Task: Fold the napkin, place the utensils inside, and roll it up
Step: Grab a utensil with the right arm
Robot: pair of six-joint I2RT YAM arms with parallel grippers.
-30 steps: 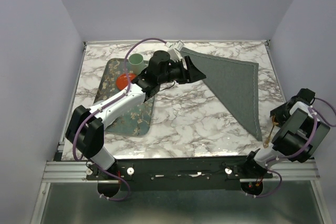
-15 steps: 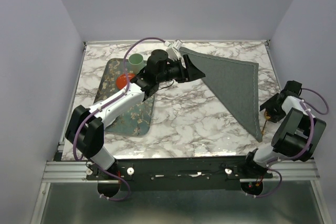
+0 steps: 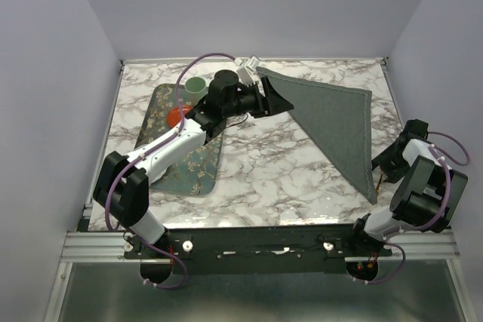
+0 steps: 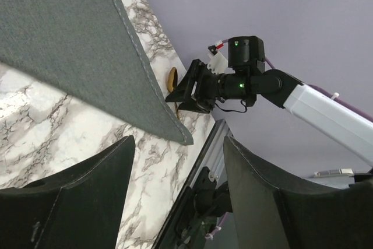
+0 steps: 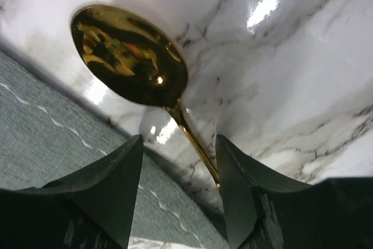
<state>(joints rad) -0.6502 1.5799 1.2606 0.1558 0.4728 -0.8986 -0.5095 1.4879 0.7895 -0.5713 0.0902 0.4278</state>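
The dark grey napkin [image 3: 339, 122] lies folded into a triangle on the right half of the marble table [image 3: 264, 175]. A gold spoon [image 5: 131, 56] lies on the marble just off the napkin's [image 5: 46, 144] right edge, bowl away from the wrist. Its thin handle runs back between the fingers of my right gripper [image 5: 178, 190], close to the right finger; the jaws are open and straddle it. My left gripper [image 3: 283, 102] hovers open and empty by the napkin's back left corner. In the left wrist view the napkin [image 4: 70, 45], the spoon's bowl [image 4: 172, 79] and the right gripper [image 4: 195, 88] show.
A green floral tray [image 3: 162, 167] lies at the left under the left arm, with a green cup [image 3: 196, 84] and a red round object [image 3: 179, 116] on it. The table's right edge runs close beside the right gripper [image 3: 383, 162].
My right arm has moved a little from the table's right edge in towards the napkin and stayed low by the spoon. The left gripper has shifted slightly towards the back.
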